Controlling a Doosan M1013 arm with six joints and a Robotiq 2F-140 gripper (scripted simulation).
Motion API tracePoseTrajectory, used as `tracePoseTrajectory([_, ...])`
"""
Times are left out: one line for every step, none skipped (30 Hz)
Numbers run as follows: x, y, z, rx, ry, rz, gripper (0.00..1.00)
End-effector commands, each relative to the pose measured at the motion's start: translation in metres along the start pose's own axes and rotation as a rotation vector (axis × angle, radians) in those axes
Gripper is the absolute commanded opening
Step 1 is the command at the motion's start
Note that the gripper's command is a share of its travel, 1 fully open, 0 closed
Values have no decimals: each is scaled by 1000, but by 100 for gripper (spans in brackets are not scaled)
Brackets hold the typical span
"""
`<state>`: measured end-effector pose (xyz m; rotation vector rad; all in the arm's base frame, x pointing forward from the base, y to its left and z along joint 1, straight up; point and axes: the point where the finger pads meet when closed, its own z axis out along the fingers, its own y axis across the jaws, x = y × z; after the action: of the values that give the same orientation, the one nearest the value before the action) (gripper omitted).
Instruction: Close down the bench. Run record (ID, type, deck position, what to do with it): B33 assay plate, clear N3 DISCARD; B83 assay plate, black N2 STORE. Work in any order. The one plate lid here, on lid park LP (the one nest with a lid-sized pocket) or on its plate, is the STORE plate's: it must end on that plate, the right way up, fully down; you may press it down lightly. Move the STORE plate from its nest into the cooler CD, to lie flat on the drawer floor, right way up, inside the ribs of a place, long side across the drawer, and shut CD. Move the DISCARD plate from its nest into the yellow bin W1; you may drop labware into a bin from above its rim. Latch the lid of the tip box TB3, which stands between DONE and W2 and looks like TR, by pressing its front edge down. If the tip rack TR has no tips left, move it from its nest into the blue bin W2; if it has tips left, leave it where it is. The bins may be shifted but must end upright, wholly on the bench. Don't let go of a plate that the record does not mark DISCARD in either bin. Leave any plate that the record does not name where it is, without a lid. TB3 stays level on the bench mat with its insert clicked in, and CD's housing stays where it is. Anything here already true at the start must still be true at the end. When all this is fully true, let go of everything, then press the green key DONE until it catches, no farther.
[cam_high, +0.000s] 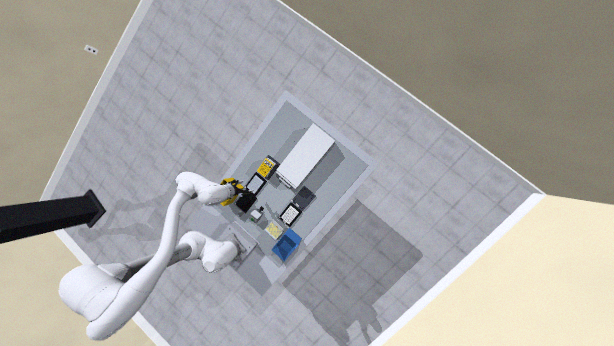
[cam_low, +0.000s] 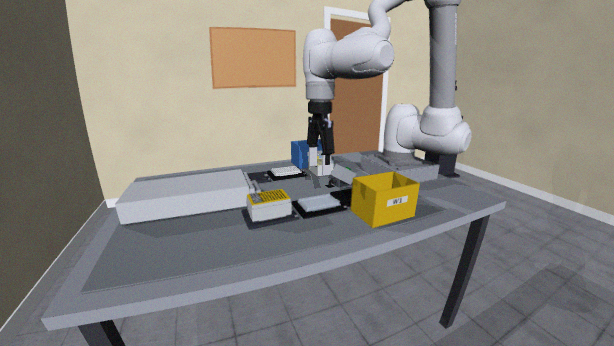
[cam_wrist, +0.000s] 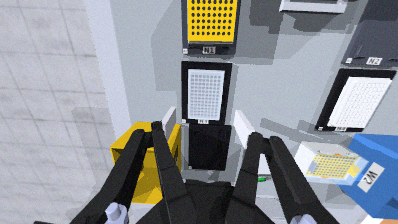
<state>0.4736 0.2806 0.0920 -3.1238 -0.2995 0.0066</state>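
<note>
My gripper is open and empty. It hangs above the bench, fingers pointing down, and also shows in the exterior view. Straight under it lies a black nest; I cannot tell what it holds. Beyond that, the clear plate sits in its nest. Farther on is the tip rack TR with a yellow top. The dark plate at N2 is at the upper right. A white gridded plate or lid lies in the nest below it. The cooler CD looks shut.
The yellow bin W1 stands upright by my left finger. The blue bin W2 is at the lower right, with tip box TB3 beside it, its yellow insert showing. The bench edge runs to the left.
</note>
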Motion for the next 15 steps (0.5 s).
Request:
tracePoseTrajectory([0,0,5,0,0,0,66])
tracePoseTrajectory([0,0,6,0,0,0,66])
tracePoseTrajectory([0,0,6,0,0,0,66])
tracePoseTrajectory([0,0,6,0,0,0,66])
tracePoseTrajectory([0,0,7,0,0,0,66])
tracePoseTrajectory([0,0,9,0,0,0,66])
tracePoseTrajectory([0,0,10,0,0,0,66])
tracePoseTrajectory([0,0,11,0,0,0,66])
tracePoseTrajectory([0,0,13,0,0,0,66])
tracePoseTrajectory([0,0,14,0,0,0,66])
tracePoseTrajectory([0,0,15,0,0,0,66])
tracePoseTrajectory([0,0,17,0,0,0,66])
tracePoseTrajectory([0,0,18,0,0,0,66])
tracePoseTrajectory([0,0,19,0,0,0,66])
tracePoseTrajectory([0,0,21,0,0,0,66])
